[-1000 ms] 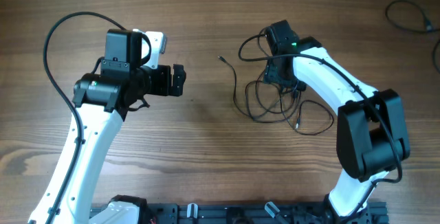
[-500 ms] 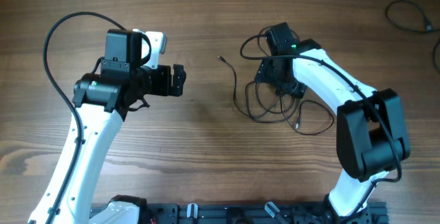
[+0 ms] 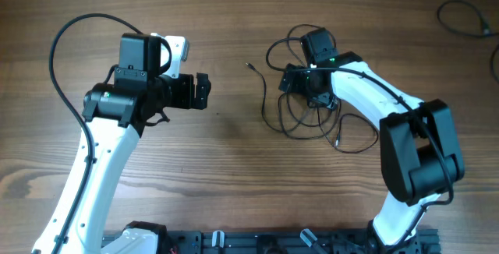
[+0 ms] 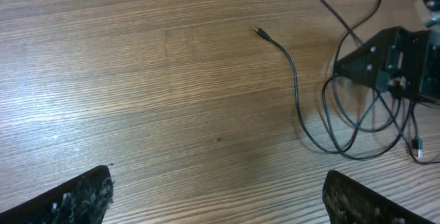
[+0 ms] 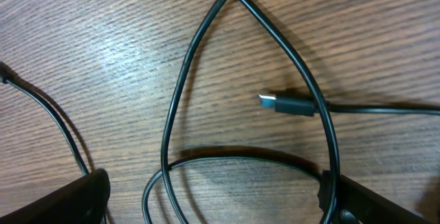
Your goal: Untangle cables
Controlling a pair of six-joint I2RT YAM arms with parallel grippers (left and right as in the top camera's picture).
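The cables (image 3: 300, 118) are thin black wires in loose tangled loops right of the table's middle, with one plug end (image 3: 250, 65) trailing left. My right gripper (image 3: 296, 82) is open, low over the tangle's upper part. In the right wrist view, loops (image 5: 180, 107) cross between its spread fingers, a plug tip (image 5: 285, 104) lies on the wood, and one wire touches the right finger. My left gripper (image 3: 203, 90) is open and empty, well left of the tangle; the left wrist view shows the cables (image 4: 323, 138) far ahead.
Another dark cable (image 3: 466, 16) lies at the far right corner. Thick black arm cables arc over both arms. The arm bases stand along the front edge of the wooden table (image 3: 234, 160).
My right gripper has moved left and slightly down over the tangle, and the upper loops have shifted with it. The left arm has not moved.
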